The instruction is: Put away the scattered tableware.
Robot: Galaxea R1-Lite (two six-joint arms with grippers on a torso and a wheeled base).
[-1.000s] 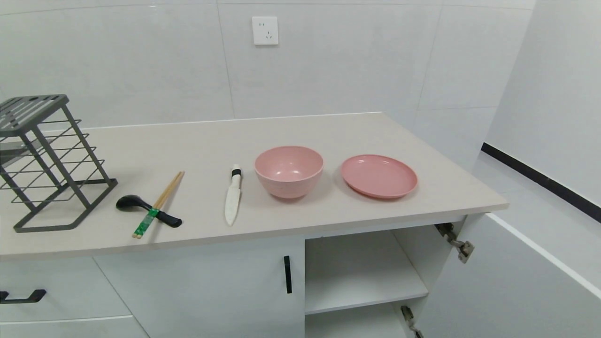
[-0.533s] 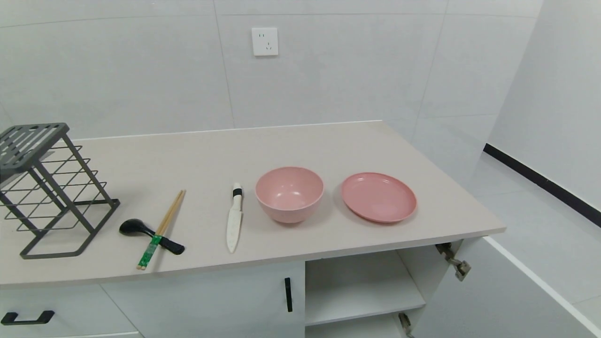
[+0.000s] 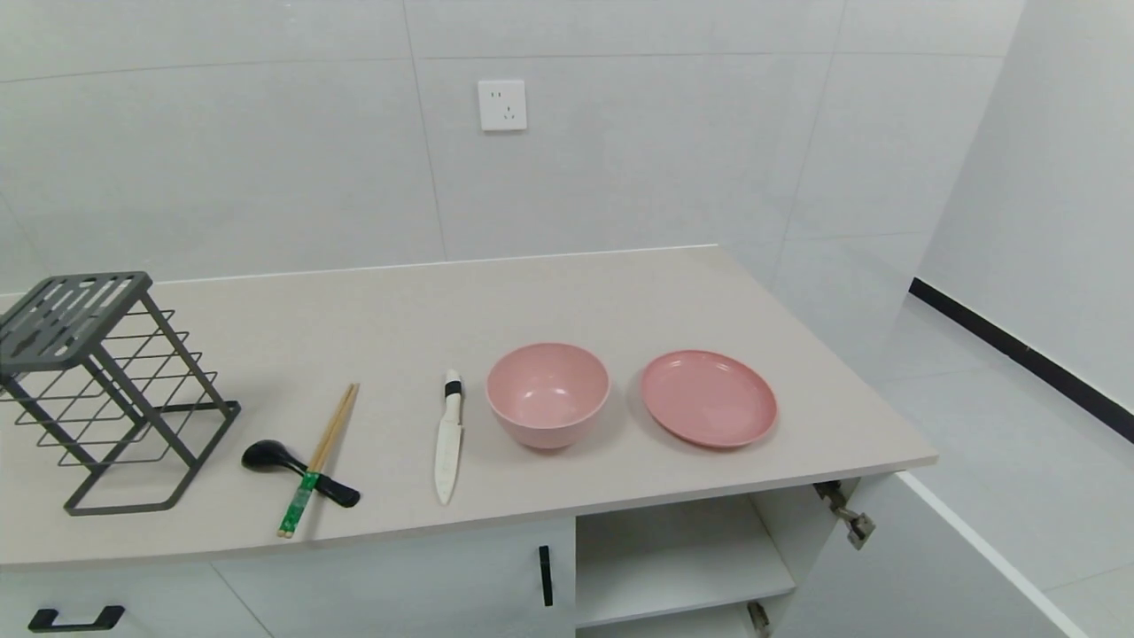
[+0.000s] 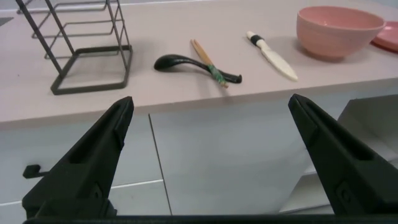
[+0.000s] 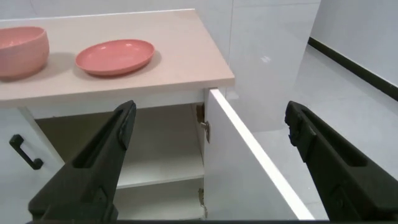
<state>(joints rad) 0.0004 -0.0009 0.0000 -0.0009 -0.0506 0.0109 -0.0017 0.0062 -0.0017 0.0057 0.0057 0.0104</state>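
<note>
White wall socket (image 3: 502, 105) on tiled wall (image 3: 221, 159) above beige table (image 3: 567, 292). Black skirting strip (image 3: 1019, 352) at far right. Black drawer handle (image 3: 75, 623) below table edge.

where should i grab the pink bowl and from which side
Take the pink bowl by its near rim, from above, one finger inside and one outside. It stands upright, empty, mouth up, and its rounded wall would likely slip in a side pinch. The knife and plate lie clear of it.

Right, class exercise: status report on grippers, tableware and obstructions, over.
Left gripper open, empty. Right gripper open, empty. Bowl, plate, knife, chopsticks, spoon all on countertop. Cabinet door open, nothing seen blocking.
</note>
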